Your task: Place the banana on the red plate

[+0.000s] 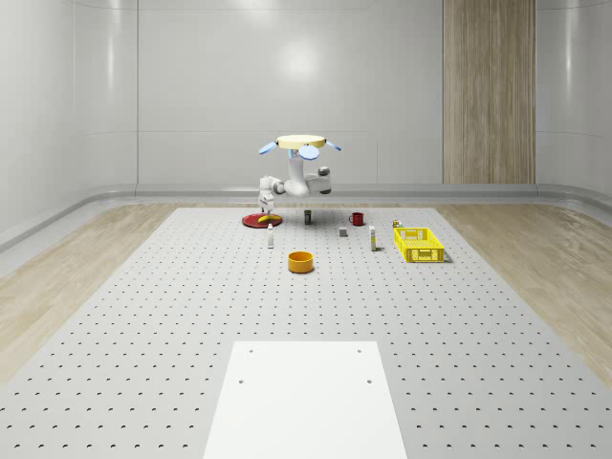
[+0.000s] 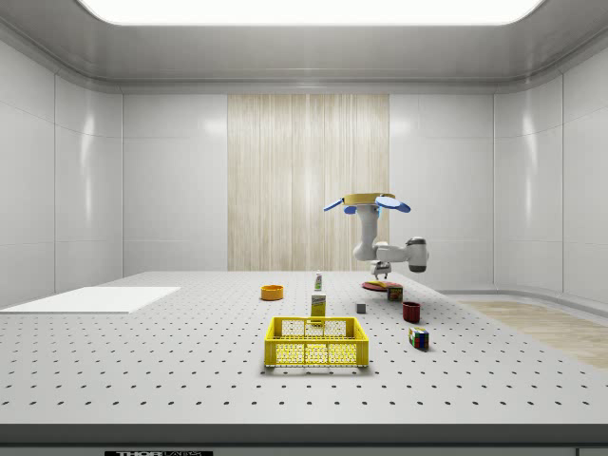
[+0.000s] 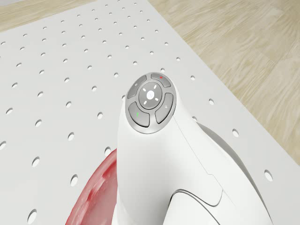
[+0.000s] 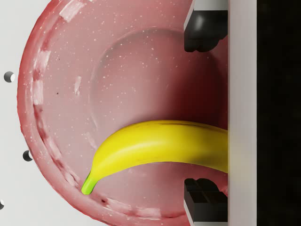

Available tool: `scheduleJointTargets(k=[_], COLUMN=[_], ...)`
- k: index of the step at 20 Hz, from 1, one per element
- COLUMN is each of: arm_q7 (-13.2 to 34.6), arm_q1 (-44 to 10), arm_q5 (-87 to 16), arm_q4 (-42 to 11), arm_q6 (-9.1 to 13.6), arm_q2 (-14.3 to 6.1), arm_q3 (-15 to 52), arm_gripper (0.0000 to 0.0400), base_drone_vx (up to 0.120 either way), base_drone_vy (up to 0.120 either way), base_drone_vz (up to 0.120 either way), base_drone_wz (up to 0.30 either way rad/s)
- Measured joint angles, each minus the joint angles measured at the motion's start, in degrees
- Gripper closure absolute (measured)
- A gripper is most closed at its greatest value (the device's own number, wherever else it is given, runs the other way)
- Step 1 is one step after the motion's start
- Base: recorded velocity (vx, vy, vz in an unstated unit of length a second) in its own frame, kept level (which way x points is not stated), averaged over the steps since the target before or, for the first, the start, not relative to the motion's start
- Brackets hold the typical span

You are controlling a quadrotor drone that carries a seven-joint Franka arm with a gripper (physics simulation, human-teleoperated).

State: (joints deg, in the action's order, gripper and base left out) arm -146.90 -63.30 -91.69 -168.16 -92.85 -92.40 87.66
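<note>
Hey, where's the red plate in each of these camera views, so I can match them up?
Whole-scene view: red plate at the far end of the table, under the end effector, left of the mug.
Side view: far right of centre, below the drone, behind the mug.
Drone view: its rim beside the arm.
Wrist view: plate under the banana.
Shared landmark: the banana on it.

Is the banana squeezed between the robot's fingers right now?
No. In the wrist view the banana lies on the red plate, and both fingers stand apart from it.
</note>
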Motion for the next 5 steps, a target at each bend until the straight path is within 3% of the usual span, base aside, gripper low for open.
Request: scheduleJointTargets(k=[5], arm_q7=[-0.12], arm_q1=[0.11], arm_q5=[1.19], arm_q4=[-0.06], arm_q6=[0.45], arm_q2=[0.19], arm_q3=[1.28], arm_gripper=[0.0001], base_drone_vx=[0.000], base_drone_vy=[0.000], base_drone_vz=[0.000], base_drone_wz=[0.000])
